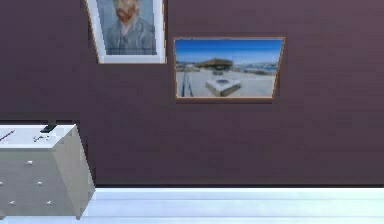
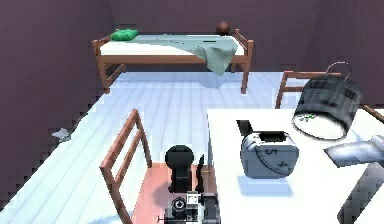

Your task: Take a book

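Hand first: can't tell if it's got anything in it, since the reddish seat of the wooden chair sits right behind it. Can't pin down the book either. My best guess is the flat grey slab at the right end of the white surface, beyond the toaster-looking box and the dark bin. Risk from here: reaching out could clip the chair's back or shove that box, since the stuff's crowded, and grabbing the wrong thing is easy. Pose-wise the hand sits tucked in close, low and near, left of the surface's near corner.
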